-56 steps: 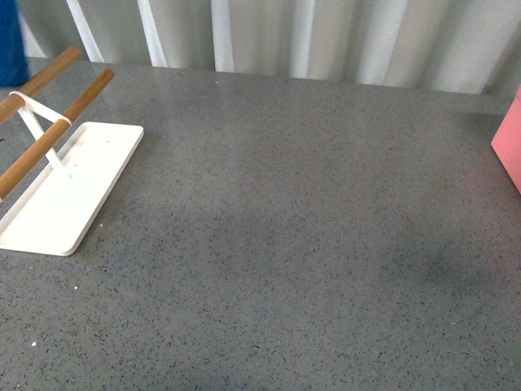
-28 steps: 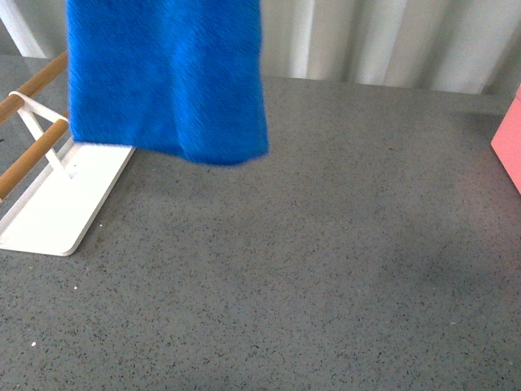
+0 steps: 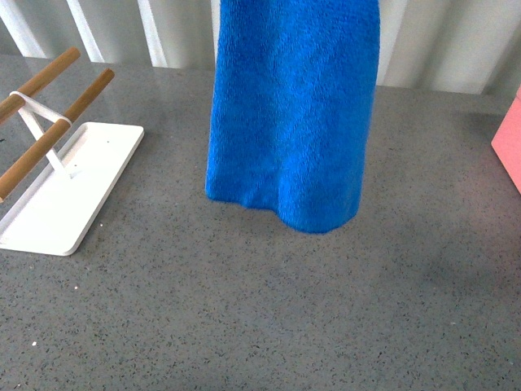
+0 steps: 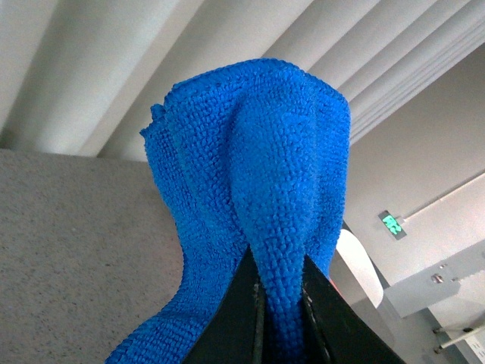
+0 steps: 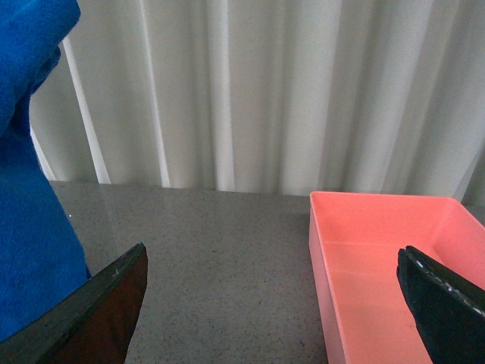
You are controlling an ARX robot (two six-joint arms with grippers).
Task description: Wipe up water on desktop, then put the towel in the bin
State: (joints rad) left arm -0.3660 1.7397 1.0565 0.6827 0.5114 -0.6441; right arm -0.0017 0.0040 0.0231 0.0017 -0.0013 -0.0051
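Left claw [image 4: 279,299] pinches a fold of the blue towel [image 3: 293,122], its jaws nearly closed on the cloth. The towel hangs over the middle of the surface [image 3: 285,318], between the white tray [image 3: 77,183] and the pink bin [image 5: 379,258]. Right claw [image 5: 271,258] gapes wide, empty. I can make out no puddle. Judgement: I lower until the hem lies flat, then drag slowly with a firm pinch.

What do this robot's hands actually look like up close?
Only finger parts show. The left gripper has two smooth black fingers narrowing like wedges toward their tips. The right gripper has broader dark fingers, one finely textured black, the other glossy with a pale edge. No cables, markings or arm bodies are in view.
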